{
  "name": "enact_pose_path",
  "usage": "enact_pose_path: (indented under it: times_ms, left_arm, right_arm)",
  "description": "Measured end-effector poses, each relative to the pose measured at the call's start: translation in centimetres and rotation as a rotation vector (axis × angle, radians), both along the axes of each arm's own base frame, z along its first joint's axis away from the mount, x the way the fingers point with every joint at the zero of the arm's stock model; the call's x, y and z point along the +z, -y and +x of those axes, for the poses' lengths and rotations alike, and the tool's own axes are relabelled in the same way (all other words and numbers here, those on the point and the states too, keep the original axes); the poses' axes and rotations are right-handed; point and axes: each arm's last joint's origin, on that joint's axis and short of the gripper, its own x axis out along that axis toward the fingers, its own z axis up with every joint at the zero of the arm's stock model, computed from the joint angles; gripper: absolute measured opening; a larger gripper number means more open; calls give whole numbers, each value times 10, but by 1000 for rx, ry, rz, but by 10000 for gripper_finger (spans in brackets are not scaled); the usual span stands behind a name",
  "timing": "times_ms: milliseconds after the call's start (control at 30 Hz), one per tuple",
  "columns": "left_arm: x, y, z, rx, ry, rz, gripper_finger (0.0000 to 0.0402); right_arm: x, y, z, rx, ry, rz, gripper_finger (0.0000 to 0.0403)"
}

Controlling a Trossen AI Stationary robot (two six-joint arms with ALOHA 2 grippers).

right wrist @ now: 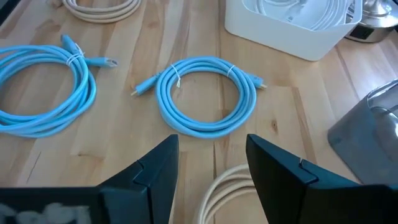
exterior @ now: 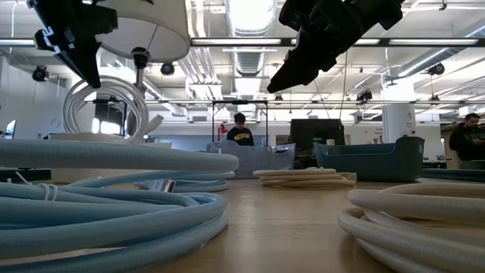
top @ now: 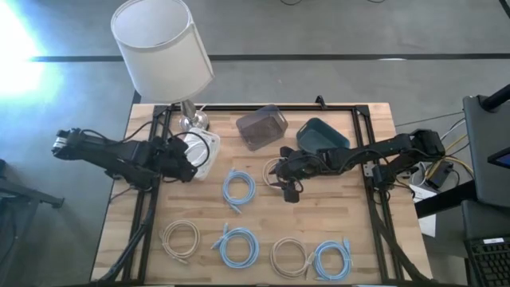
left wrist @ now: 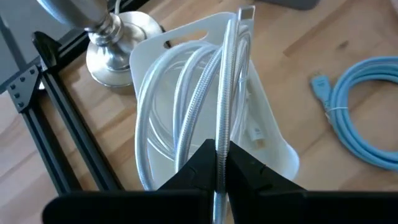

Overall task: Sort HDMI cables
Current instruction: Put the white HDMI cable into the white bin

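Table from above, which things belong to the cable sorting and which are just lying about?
Job:
white cable, held by left tool over white bin
blue cables
beige cables
teal bin
clear bin
right tool, open

Lying about:
lamp

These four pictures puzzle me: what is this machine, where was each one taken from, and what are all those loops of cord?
It is a robot with two dark arms at a wooden table, each ending in a two-finger pincer. One picture looks straight down, one looks level across the tabletop, and two come from cameras on the wrists. The loops are coiled cables to be sorted: light blue ones and beige ones lie on the wood. The left pincer is shut on a white cable, held over a white bin beside a lamp. The right pincer is open above a beige coil. A clear bin and a teal bin stand at the back.
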Motion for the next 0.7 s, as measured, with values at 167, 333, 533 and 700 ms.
enact_pose_path:
  times_ms: [167,333,533,700]
  left_arm:
    - [-14,0,3,46,15,-1,38]
    - [-23,1,6,59,52,-6,62]
    - [-24,-1,5,69,42,21,97]
    - [-24,-1,3,51,3,33,128]
  right_arm:
    - [0,0,0,-6,0,8,181]
    - [0,0,0,-28,-1,35,183]
    - [0,0,0,-29,-1,36,178]
    - [1,0,1,-29,11,37,180]
